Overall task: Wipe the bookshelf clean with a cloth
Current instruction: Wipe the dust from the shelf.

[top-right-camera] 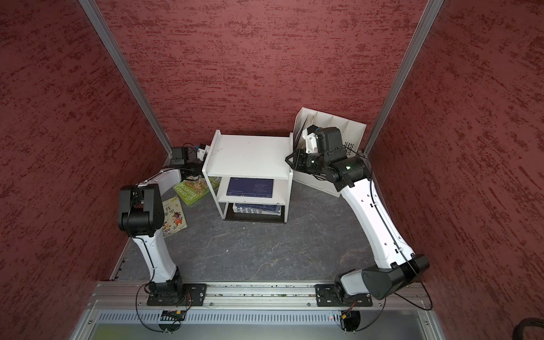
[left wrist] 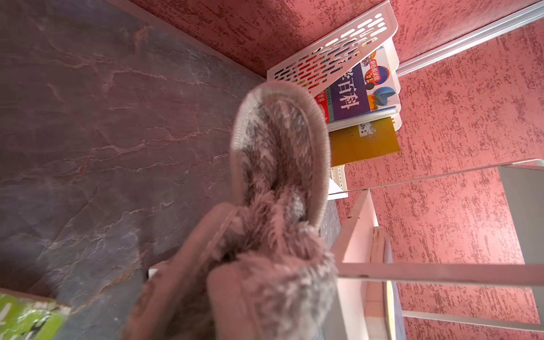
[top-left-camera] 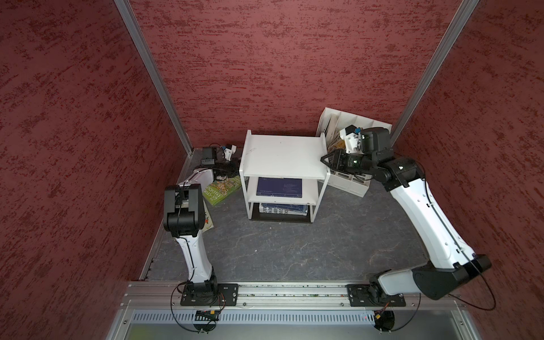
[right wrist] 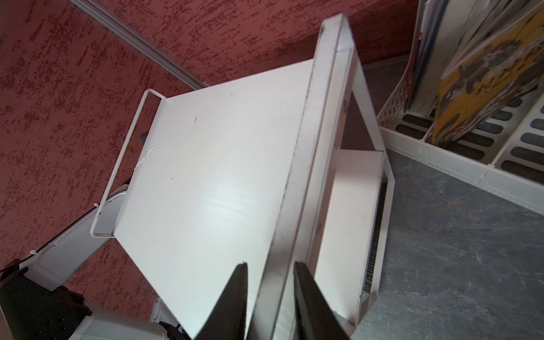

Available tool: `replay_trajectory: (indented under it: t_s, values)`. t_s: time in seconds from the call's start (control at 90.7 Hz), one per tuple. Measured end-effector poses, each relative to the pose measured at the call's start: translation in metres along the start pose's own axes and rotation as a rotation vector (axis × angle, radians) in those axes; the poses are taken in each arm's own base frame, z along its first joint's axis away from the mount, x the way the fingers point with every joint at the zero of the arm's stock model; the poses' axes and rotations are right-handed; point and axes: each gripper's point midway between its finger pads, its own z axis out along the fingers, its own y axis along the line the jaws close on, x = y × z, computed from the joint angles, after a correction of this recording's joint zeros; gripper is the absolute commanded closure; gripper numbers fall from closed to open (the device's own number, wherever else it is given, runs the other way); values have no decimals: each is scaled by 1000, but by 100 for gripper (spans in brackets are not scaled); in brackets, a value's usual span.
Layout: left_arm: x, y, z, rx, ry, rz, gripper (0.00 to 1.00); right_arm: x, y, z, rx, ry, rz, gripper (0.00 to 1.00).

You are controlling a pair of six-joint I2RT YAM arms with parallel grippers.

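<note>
While the bookshelf (top-left-camera: 282,156), mid-frame in both top views, is being clamped at its side rail by the right jaws, the cloth (left wrist: 279,176) is being gripped in the closed left jaws beside its frame; wiping is being judged barely begun.

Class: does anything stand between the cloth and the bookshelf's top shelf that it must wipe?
Nothing lies on top of the bookshelf, bare in both top views. The cloth is beside its left side, so the raised side rail there stands between them. The right gripper holds the opposite rail, off the flat surface.
</note>
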Motion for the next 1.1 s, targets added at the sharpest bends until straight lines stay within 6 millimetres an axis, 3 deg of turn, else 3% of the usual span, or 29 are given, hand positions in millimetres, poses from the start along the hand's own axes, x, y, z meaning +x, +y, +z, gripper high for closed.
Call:
replay_trajectory:
  t_s: [0.275, 0.672, 1.102]
  values:
    - [-16, -36, -13, 29, -10, 84, 100, 2, 0, -3, -1, -5, -1, 69]
    - [-44, -118, -49, 70, -72, 250, 100, 3, -1, -6, 6, -7, -1, 69]
    - [-53, -174, -73, 82, -107, 328, 100, 3, -4, -6, 20, -12, -5, 68]
